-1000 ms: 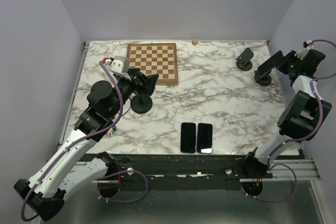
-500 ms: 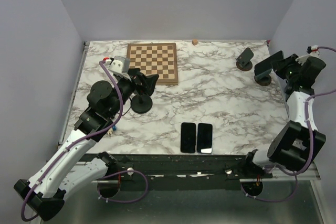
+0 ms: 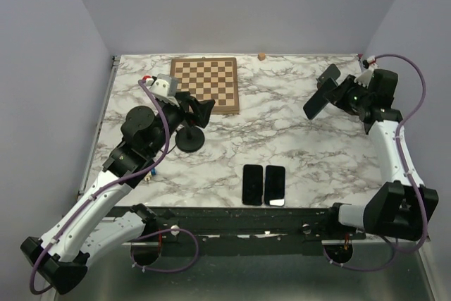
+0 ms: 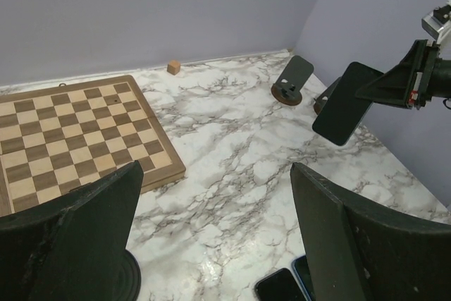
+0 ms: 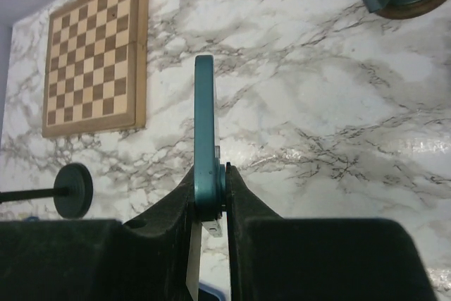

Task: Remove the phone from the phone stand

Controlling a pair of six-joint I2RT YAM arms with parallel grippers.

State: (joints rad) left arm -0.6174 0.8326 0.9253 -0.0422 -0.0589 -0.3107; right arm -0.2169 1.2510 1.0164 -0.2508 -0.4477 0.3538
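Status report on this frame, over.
Left gripper open, empty. Right gripper shut on phone, held in the air above the table. Nothing blocking it.

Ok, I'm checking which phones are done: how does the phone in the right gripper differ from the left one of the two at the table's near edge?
The held phone is in the air, tilted, clamped by the shut right gripper; the near-edge phone lies flat on the table, ungripped. The held phone is alone; the near-edge phone has a second phone right beside it. Both are dark rectangular slabs.
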